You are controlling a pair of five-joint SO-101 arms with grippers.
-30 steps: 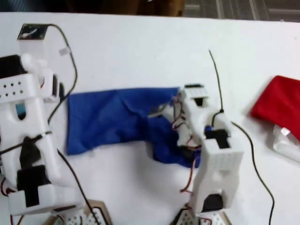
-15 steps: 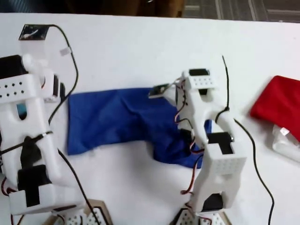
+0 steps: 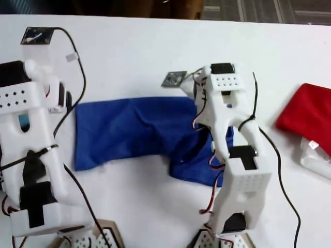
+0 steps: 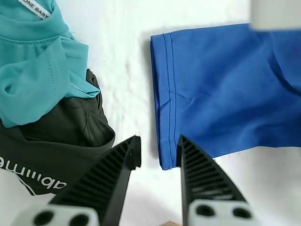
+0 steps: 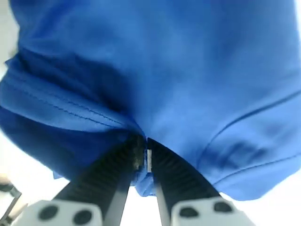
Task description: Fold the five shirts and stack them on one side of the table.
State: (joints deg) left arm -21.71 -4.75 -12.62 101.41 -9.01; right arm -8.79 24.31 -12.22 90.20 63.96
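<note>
the blue shirt (image 3: pixel 129 129), mid-surface, is pinched at its right part by the right fingers (image 5: pixel 108 174), the left fingers (image 4: pixel 200 174) narrowly parted by its left hem; a fold is judged begun, a leftward carry needed.

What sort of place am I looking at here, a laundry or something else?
Probably a robotics lab bench, not a laundry: a white table carries a left arm and a right arm with bare wiring, the right gripper pinches a blue shirt, and a red shirt lies aside.
</note>
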